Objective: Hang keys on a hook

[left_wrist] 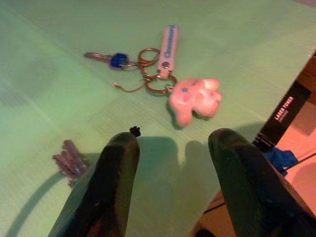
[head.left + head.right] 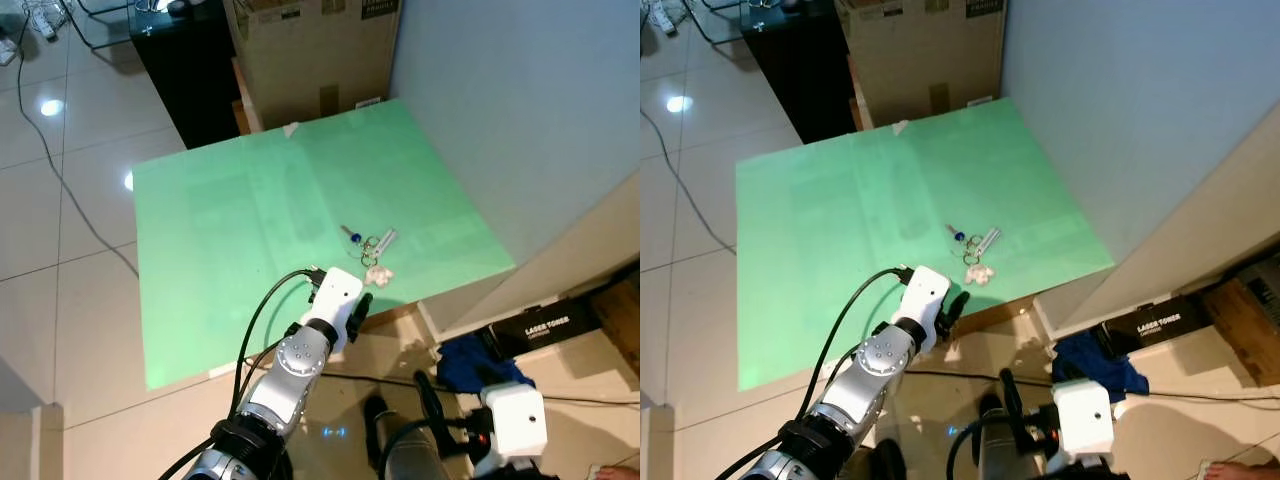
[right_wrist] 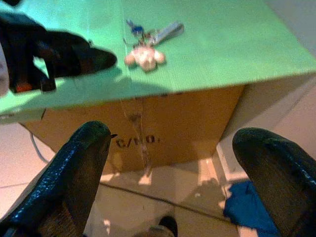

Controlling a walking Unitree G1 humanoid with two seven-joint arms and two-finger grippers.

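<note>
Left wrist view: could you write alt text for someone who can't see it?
A bunch of keys with a blue-headed key, a white tag and a pink plush charm lies on a green sheet, just ahead of the left gripper, its jaws open.

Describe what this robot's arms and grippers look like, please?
Each arm is silver metal with round joints and black cables looping alongside. The left gripper and right gripper each have a white boxy housing and two long, glossy black fingers with rounded tips.
</note>
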